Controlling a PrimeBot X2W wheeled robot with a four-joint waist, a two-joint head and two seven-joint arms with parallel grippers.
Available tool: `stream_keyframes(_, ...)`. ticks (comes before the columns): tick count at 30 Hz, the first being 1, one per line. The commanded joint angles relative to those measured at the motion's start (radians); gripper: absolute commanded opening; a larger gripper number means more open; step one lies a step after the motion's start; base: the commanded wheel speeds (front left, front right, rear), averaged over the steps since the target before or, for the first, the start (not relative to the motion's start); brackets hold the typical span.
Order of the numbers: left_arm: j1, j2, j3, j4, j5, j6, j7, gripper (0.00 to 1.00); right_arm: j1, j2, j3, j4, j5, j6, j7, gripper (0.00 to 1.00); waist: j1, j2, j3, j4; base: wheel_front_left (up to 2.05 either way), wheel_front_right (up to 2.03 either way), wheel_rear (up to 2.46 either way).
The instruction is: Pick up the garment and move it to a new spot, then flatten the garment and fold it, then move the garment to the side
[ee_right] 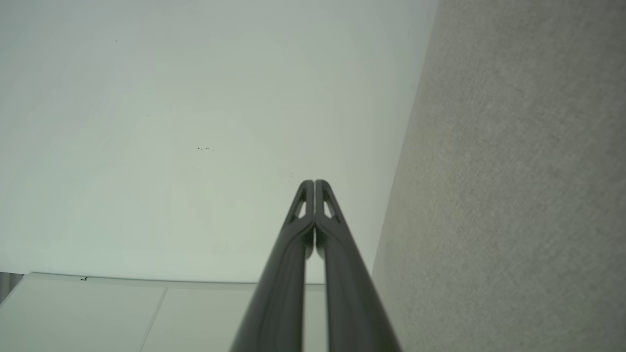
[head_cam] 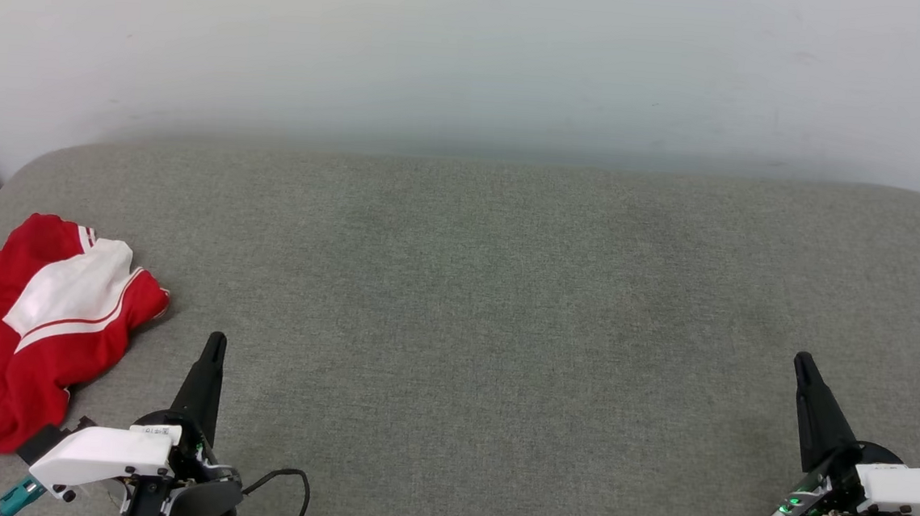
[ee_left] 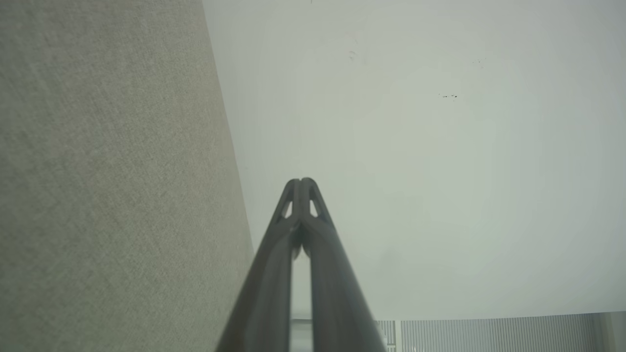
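GARMENT (head_cam: 34, 325): red short-sleeved T-shirt, soft thin knit, heaped in loose folds at the far left edge of the worktop (head_cam: 506, 294). White sleeve with narrow red striping turned uppermost; front print hidden in the folds. Neither flattened nor folded, so judged to be waiting for the first pick-up.

WORKTOP: grey woven cover, matte and fine-grained, with rounded far corners. Broad bare middle, a likely new spot for spreading the shirt out.

LEFT GRIPPER (head_cam: 215, 346): two long dark tapered fingers pressed together tip to tip, nothing between them. Same closure plain in the left wrist view (ee_left: 301, 185), with small cut-out windows just behind the tips. Set low near the front edge, close beside the garment but apart from it, pointing toward the wall (head_cam: 475, 48). Reads as a rest pose; needs to open and swing left before any grasp.

RIGHT GRIPPER (head_cam: 802, 364): matching pair of fingers, likewise closed on nothing, confirmed in the right wrist view (ee_right: 314, 185). Well apart from the garment, at the opposite front corner; probably of use later, for flattening.

WALL: white, smooth, faint dark scuffs at upper right.

CABLE (head_cam: 291, 477): thin, black, looped beside the left wrist
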Motion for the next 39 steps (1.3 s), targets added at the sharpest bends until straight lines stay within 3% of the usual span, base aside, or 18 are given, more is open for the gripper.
stream_keyframes(1, -0.007, -0.002, 0.002, 0.001, 0.002, -0.003, 0.002, 0.00, -0.013, 0.004, 0.000, 0.001, -0.005, 0.000, 0.000, 0.00, 0.0000, 0.0000, 0.000, 0.000, 0.00, 0.00, 0.00)
stream_keyframes(35, -0.007, -0.002, 0.002, 0.001, 0.002, -0.003, 0.002, 0.00, -0.013, 0.004, 0.000, 0.001, -0.005, 0.000, 0.000, 0.00, 0.0000, 0.0000, 0.000, 0.000, 0.00, 0.00, 0.00)
stream_keyframes(36, 0.001, 0.000, -0.001, 0.003, 0.000, 0.000, 0.000, 1.00, 0.002, 0.000, 0.000, 0.002, 0.000, 0.000, 0.000, 1.00, 0.0000, 0.0000, 0.000, 0.000, 0.00, 0.00, 0.00)
stream_keyframes(39, 0.007, -0.001, -0.010, 0.007, 0.000, 0.000, -0.006, 1.00, 0.012, 0.000, 0.004, 0.006, -0.005, 0.000, -0.005, 1.00, 0.0000, 0.0000, 0.000, 0.000, 0.00, 0.00, 0.00)
